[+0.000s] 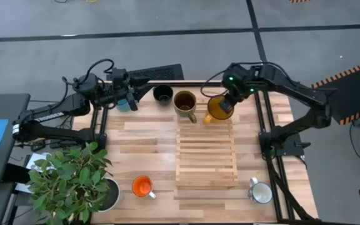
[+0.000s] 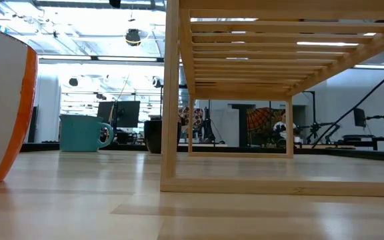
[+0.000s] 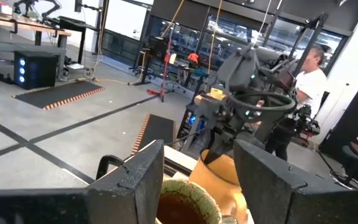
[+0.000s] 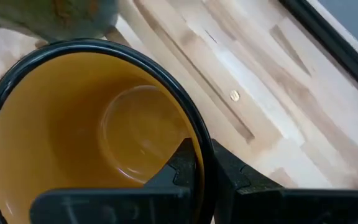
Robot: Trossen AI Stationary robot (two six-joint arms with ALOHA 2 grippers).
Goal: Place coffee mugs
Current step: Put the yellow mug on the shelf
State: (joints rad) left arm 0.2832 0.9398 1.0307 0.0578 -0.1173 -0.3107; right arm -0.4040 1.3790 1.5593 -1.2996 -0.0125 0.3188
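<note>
My right gripper (image 1: 229, 100) is shut on the mustard-yellow mug (image 1: 219, 108) at the far end of the wooden slatted rack (image 1: 206, 153). The brown mug (image 1: 185, 103) stands next to it, the black mug (image 1: 162, 94) further left. The teal-blue mug (image 2: 82, 133) stands on its base on the table at the far left. My left gripper (image 1: 130, 98) is open just beside and above it, pointing toward the brown mug (image 3: 182, 202). The orange mug (image 1: 142, 185) and the white mug (image 1: 260, 192) stand near the front edge. My right gripper holds the mustard-yellow mug by its rim wall (image 4: 199, 163), one finger (image 4: 180, 167) inside the mug and one (image 4: 232, 180) outside. The fingers come from above, slanting down. The mug's mouth faces up toward the wrist. Its base is well above the table.
A potted plant (image 1: 74, 181) in a white pot fills the near left corner. The rack's slats take up the middle of the table. A dark keyboard-like object (image 1: 158, 73) lies at the far edge. A person (image 3: 309, 68) stands beyond the table behind my right arm.
</note>
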